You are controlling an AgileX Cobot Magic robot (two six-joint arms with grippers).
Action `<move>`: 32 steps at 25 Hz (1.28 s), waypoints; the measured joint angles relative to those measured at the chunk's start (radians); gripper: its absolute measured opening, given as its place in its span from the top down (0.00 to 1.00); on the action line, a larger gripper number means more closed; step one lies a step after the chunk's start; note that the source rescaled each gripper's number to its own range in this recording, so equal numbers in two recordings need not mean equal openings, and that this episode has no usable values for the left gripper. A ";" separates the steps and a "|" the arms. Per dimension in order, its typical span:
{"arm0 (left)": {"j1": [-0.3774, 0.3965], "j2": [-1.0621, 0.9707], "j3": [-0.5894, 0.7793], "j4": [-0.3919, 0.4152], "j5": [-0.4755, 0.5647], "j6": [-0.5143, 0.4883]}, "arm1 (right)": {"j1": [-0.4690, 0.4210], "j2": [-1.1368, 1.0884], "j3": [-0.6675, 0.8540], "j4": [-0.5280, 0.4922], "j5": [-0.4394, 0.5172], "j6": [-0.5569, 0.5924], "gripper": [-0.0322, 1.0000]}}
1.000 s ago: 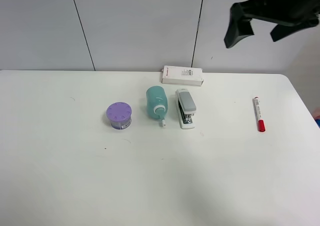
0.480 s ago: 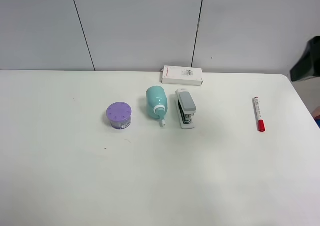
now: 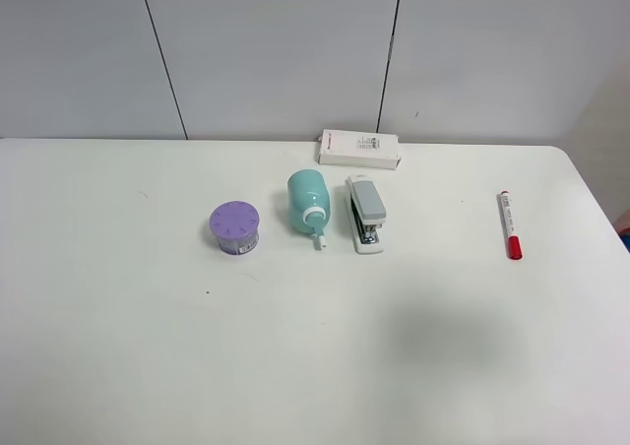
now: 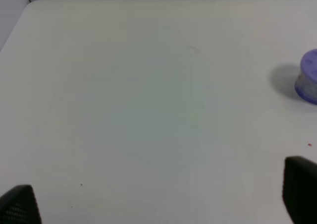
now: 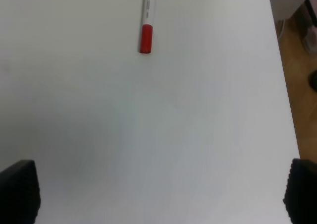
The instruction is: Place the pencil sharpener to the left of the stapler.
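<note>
The teal pencil sharpener (image 3: 308, 202) lies on its side on the white table (image 3: 295, 366), its white collar and crank pointing toward the front. The grey and white stapler (image 3: 367, 212) lies just to its right, a small gap between them. Neither arm shows in the exterior view. In the left wrist view my left gripper (image 4: 158, 204) is open over bare table, only its dark fingertips (image 4: 299, 184) showing at the corners. My right gripper (image 5: 158, 194) is open too, fingertips (image 5: 20, 189) wide apart above the table's right part. Neither wrist view shows the sharpener or the stapler.
A purple round cylinder (image 3: 234, 227) stands left of the sharpener and shows at the edge of the left wrist view (image 4: 309, 77). A flat white box (image 3: 358, 149) lies behind the stapler. A red-capped marker (image 3: 510, 225) (image 5: 146, 21) lies near the table's right edge (image 5: 285, 100).
The right arm, high at the upper right a second ago, has drawn off to the right and left the exterior view. Nothing on the table has moved.
</note>
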State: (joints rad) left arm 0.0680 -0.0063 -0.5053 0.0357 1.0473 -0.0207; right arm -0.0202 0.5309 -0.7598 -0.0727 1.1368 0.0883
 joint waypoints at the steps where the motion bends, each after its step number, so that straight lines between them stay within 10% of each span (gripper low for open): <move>1: 0.000 0.000 0.000 0.000 0.000 0.000 | 0.000 -0.046 0.037 0.000 -0.020 -0.004 0.00; 32: 0.000 0.000 0.000 0.000 0.000 0.000 | 0.000 -0.534 0.272 0.044 -0.081 -0.106 0.00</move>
State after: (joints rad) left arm 0.0680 -0.0063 -0.5053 0.0357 1.0473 -0.0207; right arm -0.0202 -0.0028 -0.4875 -0.0288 1.0559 -0.0180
